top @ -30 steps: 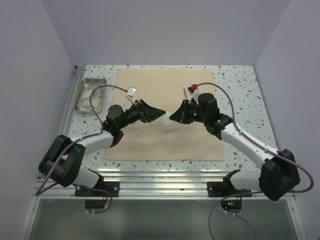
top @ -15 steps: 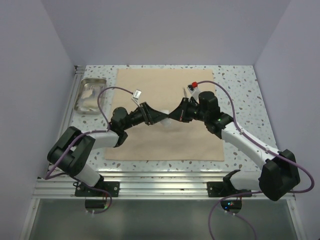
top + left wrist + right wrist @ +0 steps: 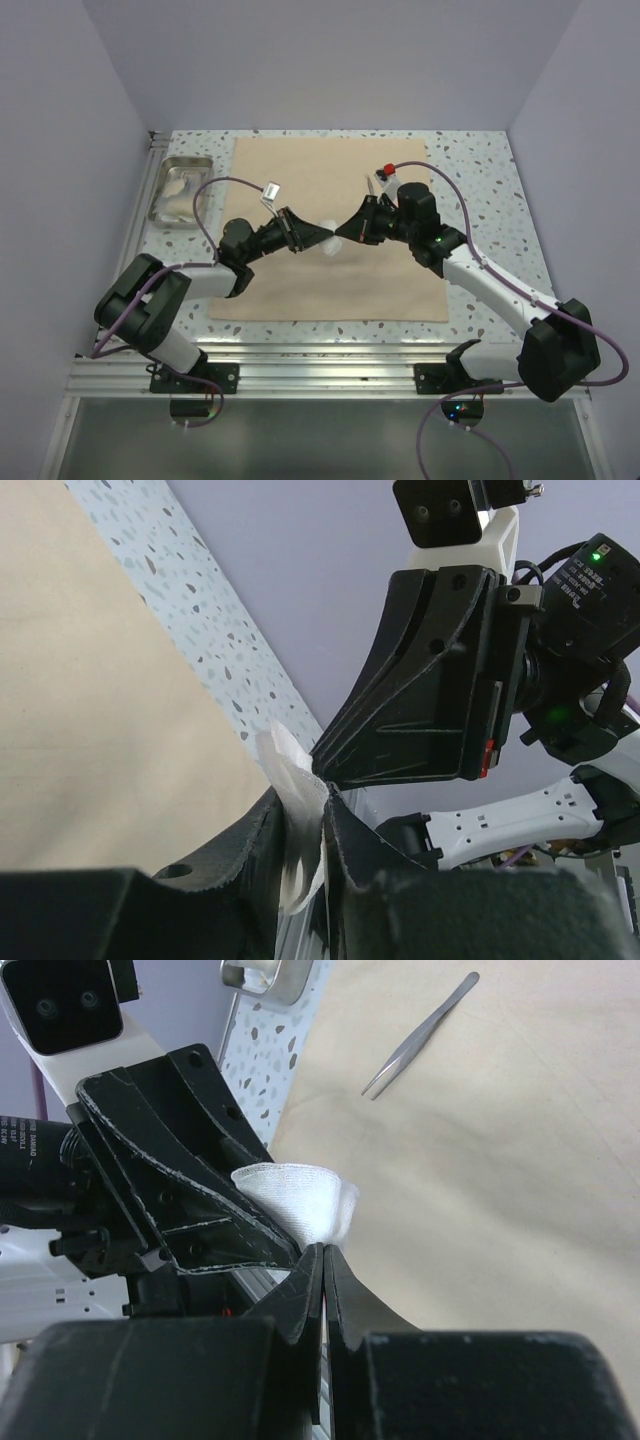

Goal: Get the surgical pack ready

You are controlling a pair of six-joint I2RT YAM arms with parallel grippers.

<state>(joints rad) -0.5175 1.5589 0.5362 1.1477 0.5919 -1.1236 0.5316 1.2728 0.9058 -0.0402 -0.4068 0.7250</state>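
Note:
The surgical pack's tan cloth [image 3: 330,180] lies spread flat on the speckled table. Above its middle hangs a small white gauze piece [image 3: 329,238], held between both grippers, which meet tip to tip. My left gripper [image 3: 318,236] comes in from the left. In the left wrist view the gauze [image 3: 290,780] sits pinched between the fingers of that gripper [image 3: 303,798]. My right gripper [image 3: 343,233] is shut. In the right wrist view its tips [image 3: 325,1250] nip the lower edge of the gauze [image 3: 300,1195].
Steel tweezers [image 3: 372,186] lie on the cloth beyond the right gripper, also in the right wrist view [image 3: 420,1035]. A small steel tray [image 3: 160,190] with something pale inside stands at the table's back left, off the cloth. Lavender walls enclose the table.
My left gripper has moved right to meet the right gripper and closed from wide open onto the gauze. The right gripper has stayed shut and barely moved.

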